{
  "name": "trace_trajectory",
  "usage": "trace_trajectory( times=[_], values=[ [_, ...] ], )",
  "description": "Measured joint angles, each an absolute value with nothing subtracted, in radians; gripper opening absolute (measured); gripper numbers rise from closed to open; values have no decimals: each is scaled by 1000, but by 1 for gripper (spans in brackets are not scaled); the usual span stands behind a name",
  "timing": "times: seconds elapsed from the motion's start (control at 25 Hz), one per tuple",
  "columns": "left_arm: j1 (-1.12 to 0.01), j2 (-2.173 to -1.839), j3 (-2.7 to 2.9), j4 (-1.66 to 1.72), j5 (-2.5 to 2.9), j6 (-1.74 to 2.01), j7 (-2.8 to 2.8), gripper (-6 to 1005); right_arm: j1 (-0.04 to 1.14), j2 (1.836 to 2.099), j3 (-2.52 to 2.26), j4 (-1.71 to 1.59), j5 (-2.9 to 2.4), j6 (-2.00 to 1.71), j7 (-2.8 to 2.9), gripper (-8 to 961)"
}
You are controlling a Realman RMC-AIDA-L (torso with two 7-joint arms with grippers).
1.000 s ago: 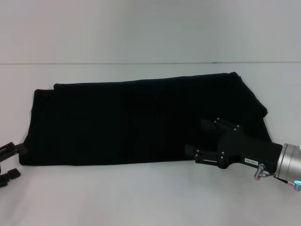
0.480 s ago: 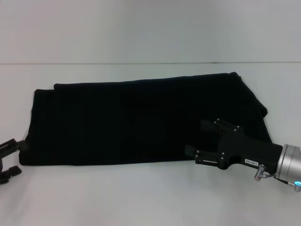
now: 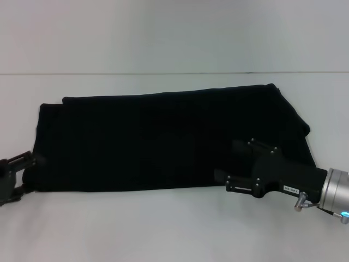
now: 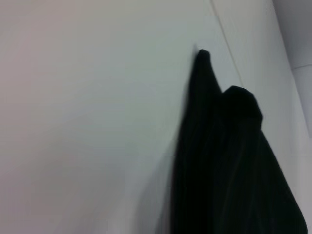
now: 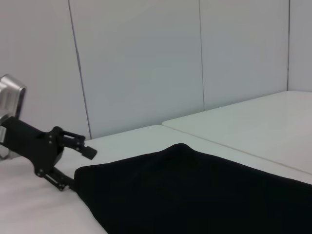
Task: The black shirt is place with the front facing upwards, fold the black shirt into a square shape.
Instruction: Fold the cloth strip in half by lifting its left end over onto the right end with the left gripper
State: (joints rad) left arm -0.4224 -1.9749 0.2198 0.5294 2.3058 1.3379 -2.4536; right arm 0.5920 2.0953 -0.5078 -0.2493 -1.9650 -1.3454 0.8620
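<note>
Honestly, a lot is hard to read here. The left claw is cut off at the head view's left edge; its fingers sit at the shirt's near-left corner. In the right wrist view the same claw shows farther off, its two fingers spread, the lower one at the cloth edge and the upper one above it. Can't tell if cloth is pinched between them.

The right claw lies low over the near-right part of the shirt, black on black. Its fingertips blend into the cloth, but it is fully open and grips nothing. Its silver wrist section runs off the right edge.

The left wrist view shows only a dark fold of shirt with a pointed tip and a rounded bump against pale counter; none of that arm's own fingers visible there.

Shirt: plain black, lying flat as a long band across the counter, running left to right. Far edge slopes up toward the right and the right end is rounded off and uneven. At the left end a second layer edge shows just inside the far edge. No print or label visible on the upward face.

Counter is white and matte. A thin seam line crosses behind the shirt. The right wrist view shows a second white surface next to it and pale panelled walls with vertical joints behind.
</note>
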Motion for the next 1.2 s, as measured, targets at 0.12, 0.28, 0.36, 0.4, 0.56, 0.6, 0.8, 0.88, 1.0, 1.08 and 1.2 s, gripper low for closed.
trace_trajectory(
  times=[0.12, 0.28, 0.36, 0.4, 0.56, 0.6, 0.8, 0.88, 1.0, 1.08, 1.2],
  values=[
    [-440, -1976, 239, 527, 2306, 1324, -2456, 911, 592, 2095, -508, -247, -1965, -1345, 862, 932],
    [-459, -1976, 255, 528, 2306, 1310, -2459, 901, 592, 2095, -506, -246, -1965, -1345, 862, 932],
    [-464, -1976, 263, 529, 2306, 1310, -2459, 897, 592, 2095, -506, -245, -1965, -1345, 862, 932],
    [-467, -1976, 271, 530, 2306, 1310, -2459, 894, 592, 2095, -506, -245, -1965, -1345, 862, 932],
    [-481, -1964, 352, 535, 2307, 1316, -2510, 884, 593, 2095, -506, -245, -1963, -1346, 862, 931],
    [-483, -1963, 366, 537, 2307, 1317, -2514, 882, 594, 2095, -506, -245, -1963, -1347, 862, 931],
    [-492, -1974, 408, 585, 2307, 1318, -2506, 870, 597, 2095, -506, -245, -1962, -1350, 864, 931],
    [-492, -1980, 408, 600, 2307, 1316, -2502, 798, 598, 2095, -506, -245, -1962, -1350, 864, 931],
    [-492, -1980, 408, 600, 2307, 1312, -2504, 690, 598, 2095, -506, -245, -1962, -1350, 865, 930],
    [-491, -1977, 408, 597, 2307, 1311, -2506, 580, 597, 2095, -506, -245, -1962, -1350, 865, 930],
    [-489, -1977, 409, 597, 2307, 1306, -2507, 416, 597, 2095, -506, -245, -1962, -1350, 865, 930]
  ],
)
